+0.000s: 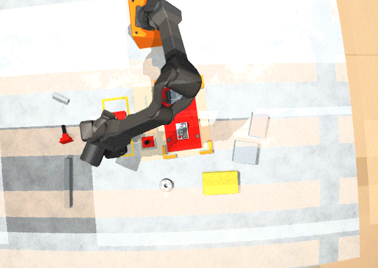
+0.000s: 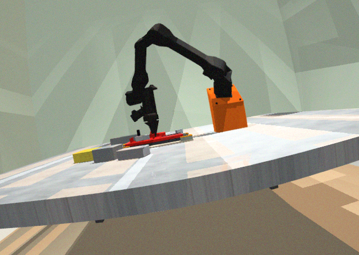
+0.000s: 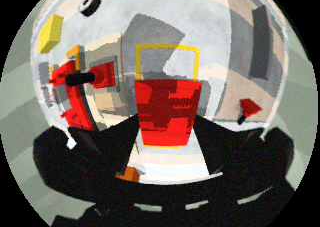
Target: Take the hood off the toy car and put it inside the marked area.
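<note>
The hood (image 3: pixel 169 109) (image 1: pixel 120 115) is a red panel between my fingers. My gripper (image 3: pixel 166 116) (image 2: pixel 155 135) is shut on it, pointing down; in the top view the arm hides the fingers. The hood is low over the marked area (image 3: pixel 167 46) (image 1: pixel 115 98), a yellow outline on the table. Part of the outline shows beyond the hood, and a thin yellow strip shows at its near edge. Whether the hood touches the table I cannot tell. The red toy car (image 1: pixel 184 114) (image 2: pixel 171 137) (image 3: pixel 80 104) is beside the area, partly under the arm in the top view.
A red piece with a black knob (image 1: pixel 147 142) (image 3: pixel 102 76) sits between area and car. A red and black piece (image 1: pixel 65 138) (image 3: pixel 250 107), a grey bar (image 1: pixel 68 182), a round wheel (image 1: pixel 166 185), a yellow block (image 1: pixel 220 182) and two grey blocks lie around.
</note>
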`<state>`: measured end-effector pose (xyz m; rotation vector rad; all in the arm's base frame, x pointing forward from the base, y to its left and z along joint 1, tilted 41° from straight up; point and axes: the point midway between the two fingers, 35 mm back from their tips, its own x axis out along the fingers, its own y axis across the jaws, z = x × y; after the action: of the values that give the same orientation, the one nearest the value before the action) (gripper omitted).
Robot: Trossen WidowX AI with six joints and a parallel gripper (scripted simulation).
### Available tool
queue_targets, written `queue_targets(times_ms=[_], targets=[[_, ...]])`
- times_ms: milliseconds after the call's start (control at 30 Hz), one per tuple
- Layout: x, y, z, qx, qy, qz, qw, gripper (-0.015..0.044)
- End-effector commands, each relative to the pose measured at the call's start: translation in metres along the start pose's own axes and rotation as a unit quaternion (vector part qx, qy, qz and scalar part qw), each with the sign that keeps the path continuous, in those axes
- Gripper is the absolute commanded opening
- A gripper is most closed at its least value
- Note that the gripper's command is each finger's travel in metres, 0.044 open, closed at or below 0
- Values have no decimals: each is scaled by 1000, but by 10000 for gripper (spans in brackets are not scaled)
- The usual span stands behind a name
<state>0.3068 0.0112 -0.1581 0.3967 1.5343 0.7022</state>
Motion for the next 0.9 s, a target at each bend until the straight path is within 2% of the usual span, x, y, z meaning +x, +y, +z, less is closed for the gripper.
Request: queue_targets(times_ms=[0,133,700,867], targets=[[3,1,0,2,0,1,1000,0],[4,1,0,2,0,1,1000,0],[0,0,0,0,0,0,1000,440],[-42,-2,2,0,1,-1,1000,440]])
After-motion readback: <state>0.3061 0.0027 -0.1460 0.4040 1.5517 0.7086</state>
